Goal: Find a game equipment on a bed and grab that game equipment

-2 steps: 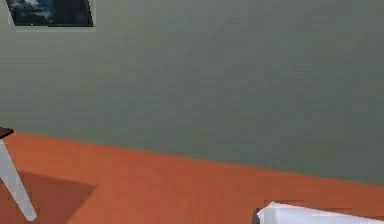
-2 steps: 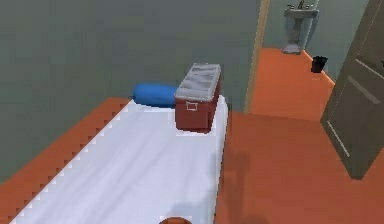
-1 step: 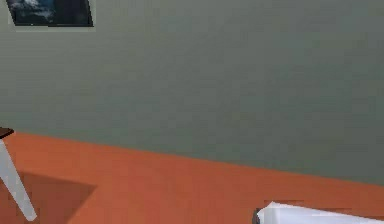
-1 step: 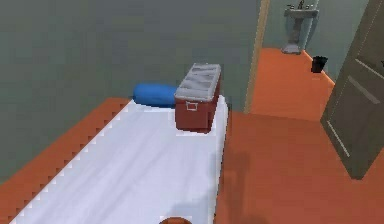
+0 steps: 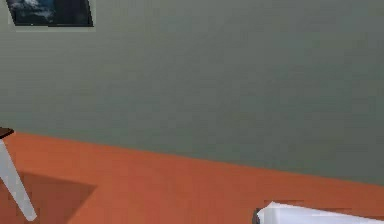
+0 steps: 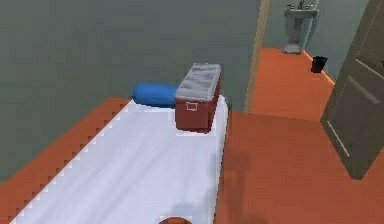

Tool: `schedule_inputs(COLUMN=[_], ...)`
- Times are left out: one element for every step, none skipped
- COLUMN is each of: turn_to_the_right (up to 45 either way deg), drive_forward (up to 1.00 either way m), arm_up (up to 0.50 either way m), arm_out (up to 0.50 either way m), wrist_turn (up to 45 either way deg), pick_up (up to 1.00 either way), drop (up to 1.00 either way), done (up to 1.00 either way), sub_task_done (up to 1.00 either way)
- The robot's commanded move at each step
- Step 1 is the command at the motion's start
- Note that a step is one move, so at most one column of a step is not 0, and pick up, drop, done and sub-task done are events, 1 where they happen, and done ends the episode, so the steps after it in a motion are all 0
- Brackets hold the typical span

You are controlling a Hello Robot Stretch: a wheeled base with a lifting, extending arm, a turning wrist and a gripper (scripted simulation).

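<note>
Rounded orange-brown blob (image 6: 176, 219) at white bed (image 6: 140, 170) near edge; pincer state beyond telling

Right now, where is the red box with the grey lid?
In the arm side view, the red box stands on the bed near its far end, just right of the blue pillow.

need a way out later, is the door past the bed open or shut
Open: the door stands swung aside, and a sink shows in the room beyond.
</note>
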Motion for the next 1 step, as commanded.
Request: schedule_inputs(turn_to_the_right=[0.0], drive_forward=[0.00], arm_up=[0.00], arm_out=[0.00], wrist_turn=[45.0], pick_up=[0.00], drop=[0.00], done=[0.00], sub_task_done=[0.00])
